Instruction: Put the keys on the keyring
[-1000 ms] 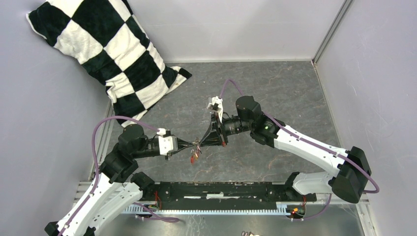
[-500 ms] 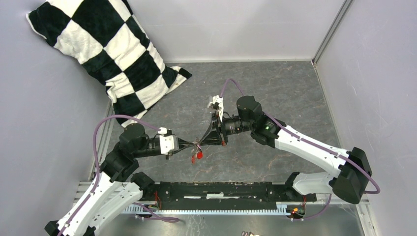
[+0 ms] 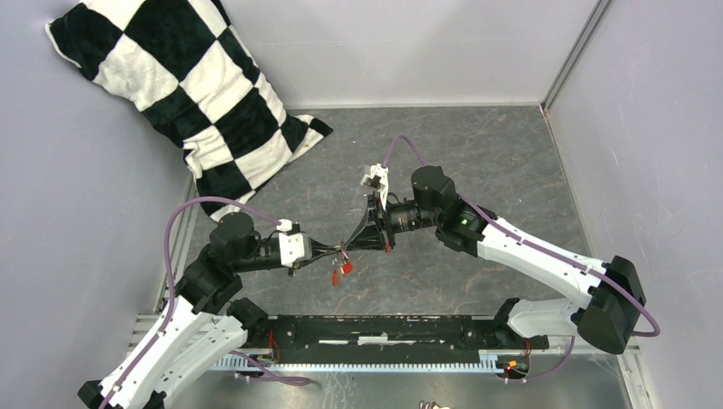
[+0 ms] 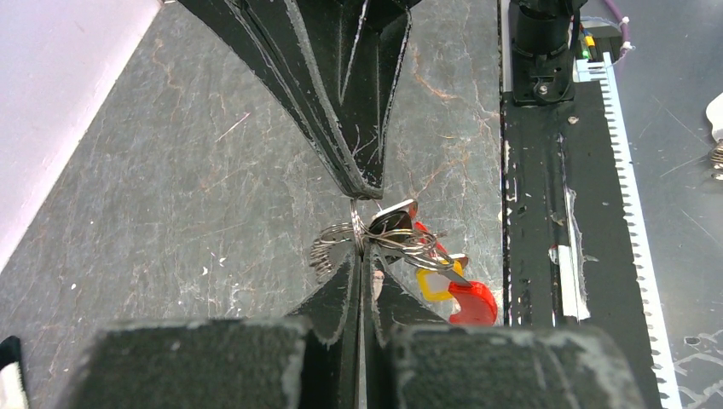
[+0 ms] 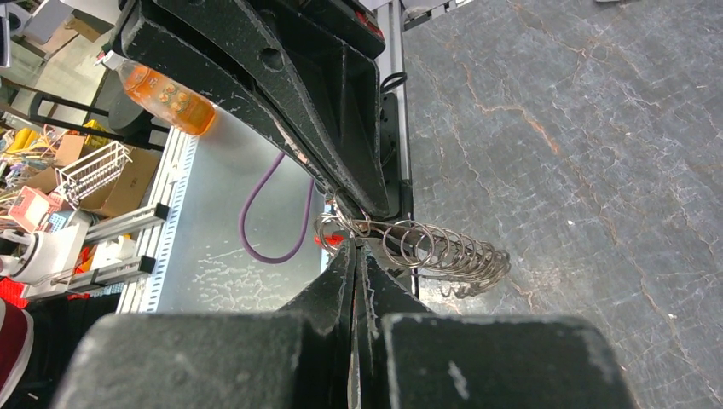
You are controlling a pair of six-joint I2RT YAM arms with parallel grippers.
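Keyring (image 4: 399,240) pinched midair, left arm (image 3: 228,249), right arm (image 3: 529,256) tip-to-tip

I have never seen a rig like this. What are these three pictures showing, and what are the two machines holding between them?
These are two robot arms bolted at the near edge of a dark grey table. The wide picture looks down from above. The other two come from a camera on each wrist, looking along that arm's own fingers. The left pincer and the right pincer are both shut and meet tip to tip above the table. Each seems to pinch the keyring, a coil of thin wire loops. The keys, with red and yellow heads, hang from it. A black-and-white checked pillow leans in the far left corner.
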